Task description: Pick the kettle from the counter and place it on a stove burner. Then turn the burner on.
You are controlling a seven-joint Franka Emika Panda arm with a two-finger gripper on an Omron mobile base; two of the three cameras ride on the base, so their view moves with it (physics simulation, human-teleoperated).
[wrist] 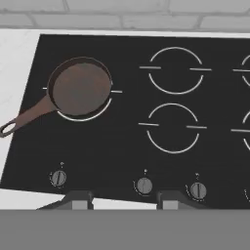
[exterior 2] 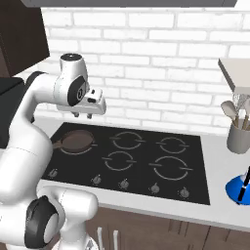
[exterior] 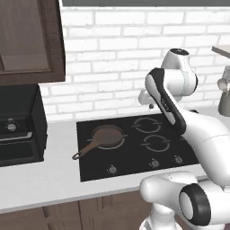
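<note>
Blue kettle sits untouched on the surface right of the stove; claw hovers above the stove's front, part-open, empty; pickup, placement, burner all pending.

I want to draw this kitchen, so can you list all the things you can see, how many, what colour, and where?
kettle: one, bright blue, on the counter right of the stove, cut off by the picture edge.
skillet: one, brown, long handle, on the stove's back left burner.
stove: one, black glass, set into the counter; five burner rings show.
knobs: a row, grey, along the stove's front edge.
utensil pot: one, grey, with utensils inside, on the counter behind the kettle.
counter: one, pale grey-white, around the stove.
microwave-like box: one, black, on the counter at far left.
wall: white brick, behind the stove.
tool: one, on the white arm, above the stove's front, holding nothing.
</note>
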